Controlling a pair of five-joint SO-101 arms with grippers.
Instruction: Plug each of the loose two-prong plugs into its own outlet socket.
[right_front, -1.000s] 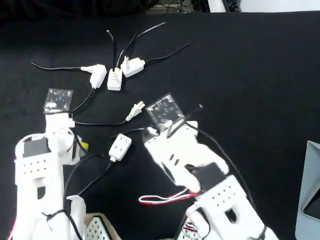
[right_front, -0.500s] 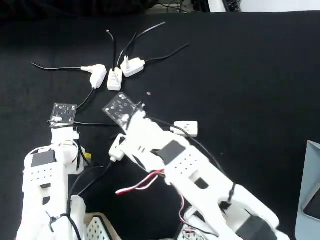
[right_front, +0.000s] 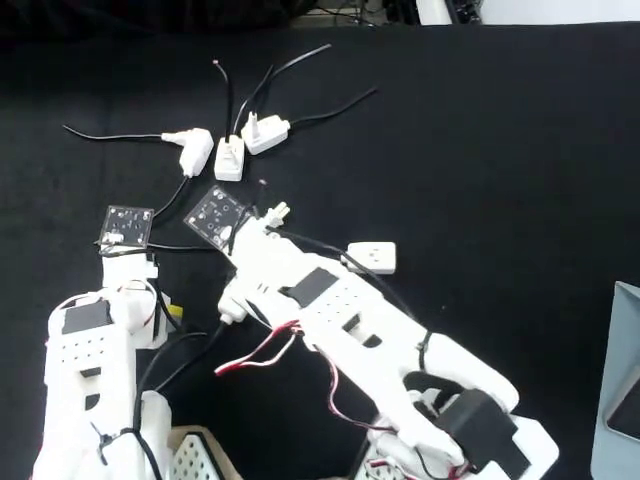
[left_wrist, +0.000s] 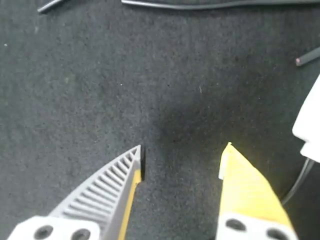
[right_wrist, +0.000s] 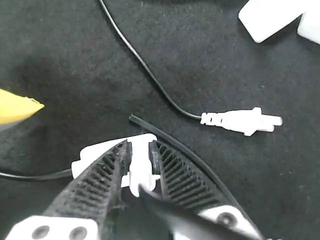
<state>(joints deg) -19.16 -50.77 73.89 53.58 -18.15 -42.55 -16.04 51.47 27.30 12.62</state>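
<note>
My right gripper (right_wrist: 139, 146) is shut on a white plug (right_wrist: 141, 167) whose black cable trails off sideways. Past it a second loose two-prong plug (right_wrist: 242, 121) lies flat on the black cloth. From above, the right arm (right_front: 300, 285) reaches over to the left, and a white plug (right_front: 275, 212) pokes out beside its tip. One white socket block (right_front: 371, 257) lies right of that arm, and another (right_front: 232, 300) is half under it. My left gripper (left_wrist: 183, 149) hangs open over bare cloth, with its arm (right_front: 90, 350) at the lower left.
At the back left, three white socket blocks, each with a plug in it, lie together with cables fanning out. A grey-blue bin (right_front: 625, 380) stands at the right edge. Red and white wires (right_front: 260, 355) hang under the right arm.
The right arm has swung left from the middle of the table, over the plug, uncovering the socket block on its right. The left arm has come down a little.
</note>
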